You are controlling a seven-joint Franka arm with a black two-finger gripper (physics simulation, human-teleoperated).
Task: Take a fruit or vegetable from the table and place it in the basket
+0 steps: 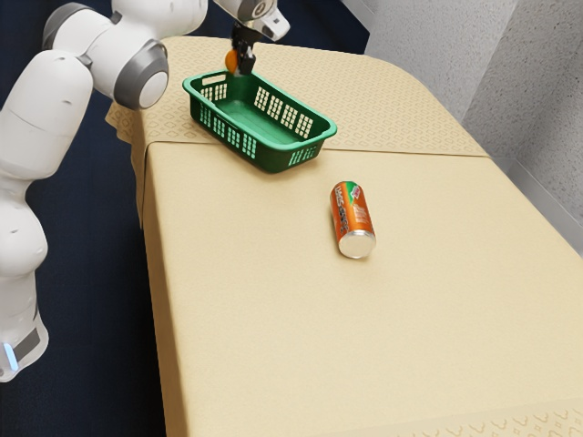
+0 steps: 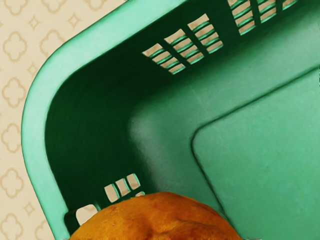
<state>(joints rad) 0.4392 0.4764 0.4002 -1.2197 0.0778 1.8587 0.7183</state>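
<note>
Orange round fruit point(image 2: 157, 220): hangs in the gripper point(image 1: 241, 66), off the table, at the handle-slot end of the green basket point(image 1: 288, 153); can't tell from here whether wholly inside the rim.
Gripper: closed on the fruit from two sides, black fingers parted by the width of the fruit; points down toward the basket.
Basket: sits upright on the table point(image 1: 319, 346), with latticed side walls and a pale green rim; shows a bare floor with a raised or grooved outline.
Orange drink can point(image 1: 353, 215): lies on its side, apart from the basket, toward the exterior view's right and nearer that camera; bears a green patch and turns a silvery end to the camera.
Table: wears plain beige cloth, with patterned cloth under the basket's far part.
White arm point(image 1: 137, 56): reaches in from the exterior view's upper left.
Surroundings: dark blue floor point(image 1: 86, 300), speckled grey wall point(image 1: 537, 100) along the exterior view's right.
</note>
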